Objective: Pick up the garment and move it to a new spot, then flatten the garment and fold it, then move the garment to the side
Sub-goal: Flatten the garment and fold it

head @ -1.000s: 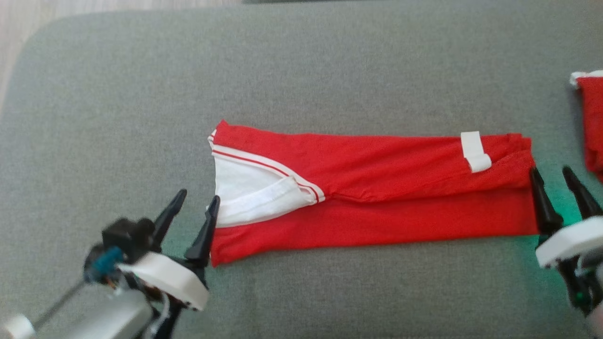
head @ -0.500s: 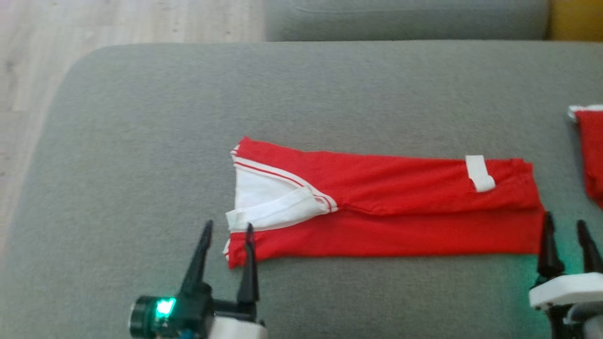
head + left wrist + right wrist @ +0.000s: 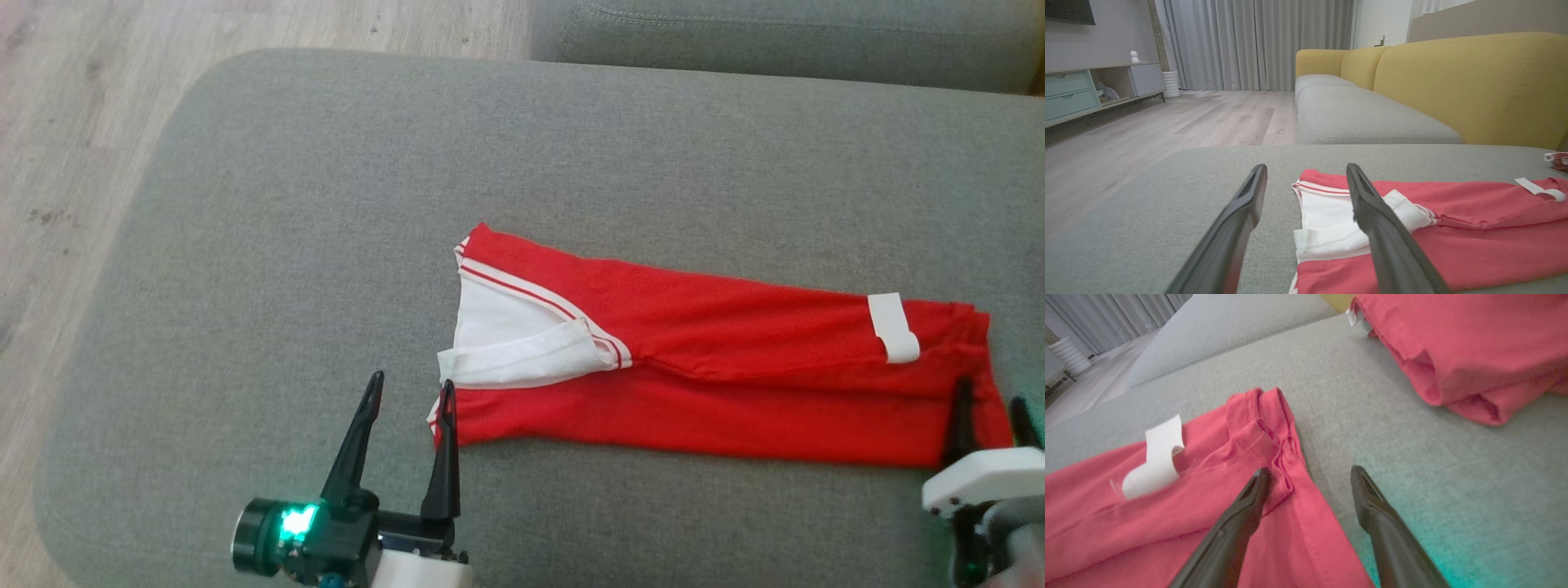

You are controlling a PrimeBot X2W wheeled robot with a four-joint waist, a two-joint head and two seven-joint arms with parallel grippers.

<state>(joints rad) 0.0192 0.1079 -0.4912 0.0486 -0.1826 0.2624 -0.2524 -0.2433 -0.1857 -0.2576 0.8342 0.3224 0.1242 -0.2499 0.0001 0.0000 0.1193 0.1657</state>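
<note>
Nearest me, the left gripper (image 3: 412,380) is low at the front edge, jaws apart and nothing in them. One finger is over bare cushion (image 3: 286,204), the other right at the near left corner of the garment (image 3: 735,367); touching or just above it, can't tell. The right gripper (image 3: 990,392) is at the near right corner, jaws apart too and empty. In its wrist view one finger sits over the red hem, the other over bare grey fabric.

The garment is a red shirt folded lengthwise into a long strip, lying flat across the cushion toward its right front. There's a white neck panel (image 3: 506,335) at the left end and a white tag (image 3: 892,327) sticking up near the right end.

Handling, my guess: light, thin, limp knit — it will sag between two holds, and the stacked layers can slide apart. Best to pinch through all layers at the two near corners. The stitched hem on the right and the neck trim on the left look like firmer bites. The upholstery looks grippy, so lift, don't drag.

Further off there's a second red cloth (image 3: 1474,355) to the right, well apart — then wood floor (image 3: 65,122) and a yellow sofa back (image 3: 1453,81).
</note>
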